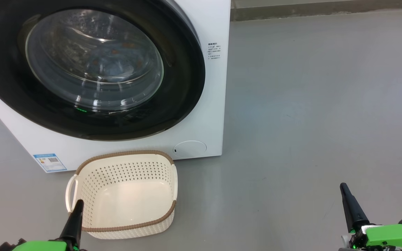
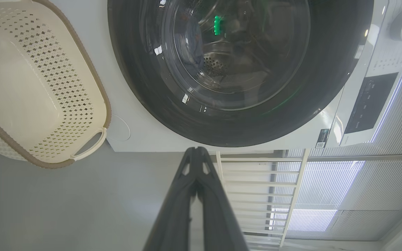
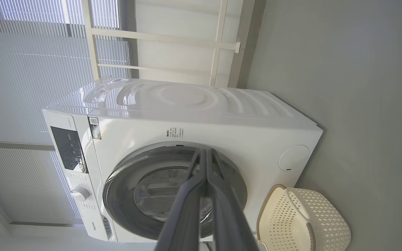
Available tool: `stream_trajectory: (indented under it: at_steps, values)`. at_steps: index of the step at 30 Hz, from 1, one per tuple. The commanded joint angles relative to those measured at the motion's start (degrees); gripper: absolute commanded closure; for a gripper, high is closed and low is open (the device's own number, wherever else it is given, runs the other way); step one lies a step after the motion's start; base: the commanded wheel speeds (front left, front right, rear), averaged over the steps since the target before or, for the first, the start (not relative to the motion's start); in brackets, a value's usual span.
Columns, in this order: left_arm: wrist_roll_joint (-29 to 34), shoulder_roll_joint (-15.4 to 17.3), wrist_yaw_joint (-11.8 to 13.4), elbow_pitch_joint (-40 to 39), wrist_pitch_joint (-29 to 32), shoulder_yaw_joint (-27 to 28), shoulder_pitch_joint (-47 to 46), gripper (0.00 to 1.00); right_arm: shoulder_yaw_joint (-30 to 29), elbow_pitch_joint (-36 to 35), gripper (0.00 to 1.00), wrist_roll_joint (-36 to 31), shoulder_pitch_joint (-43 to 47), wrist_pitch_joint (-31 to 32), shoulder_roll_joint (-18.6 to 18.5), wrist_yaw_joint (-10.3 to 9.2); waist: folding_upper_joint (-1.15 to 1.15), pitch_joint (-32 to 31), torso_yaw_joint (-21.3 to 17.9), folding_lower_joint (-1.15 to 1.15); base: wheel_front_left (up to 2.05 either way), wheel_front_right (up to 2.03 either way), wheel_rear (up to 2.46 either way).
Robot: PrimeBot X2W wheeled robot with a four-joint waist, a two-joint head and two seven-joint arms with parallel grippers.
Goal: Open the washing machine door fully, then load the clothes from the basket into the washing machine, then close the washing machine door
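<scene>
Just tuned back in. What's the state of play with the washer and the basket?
Nothing is being handled right now. The washing machine has its door shut, and the basket sits empty on the floor in front of it. Through the glass, what look like the clothes lie in the drum. Both grippers are shut and hold nothing: the left gripper by the basket's left side, the right gripper over bare floor.

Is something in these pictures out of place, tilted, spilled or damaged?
Nothing stands out. The basket stands upright and empty on the floor before the washing machine, whose door is shut. No spill or damage shows.
</scene>
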Motion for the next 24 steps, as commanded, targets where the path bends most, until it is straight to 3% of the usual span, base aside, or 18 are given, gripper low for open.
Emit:
stream_trajectory:
  at_steps: [1,7,24]
  values:
    - [-1.3,1.0,-0.2,-1.0,0.4,2.0,-2.8,1.0,1.1,-1.4,1.0,1.5,-3.2,0.5,-0.7,-0.06,0.0,0.0,0.0,0.0,0.0,0.0,0.0]
    - [-5.0,1.0,-0.2,-0.8,1.4,2.4,-3.4,1.0,0.9,-1.3,1.0,5.3,-3.4,1.5,-0.7,-0.08,0.0,0.1,-0.1,0.0,0.0,0.0,0.0]
    - [-4.8,0.9,-0.2,-0.8,1.5,2.5,-3.4,1.0,0.9,-1.3,1.0,5.3,-3.4,1.5,-0.7,-0.08,0.0,0.1,-0.1,0.0,0.0,0.0,0.0]
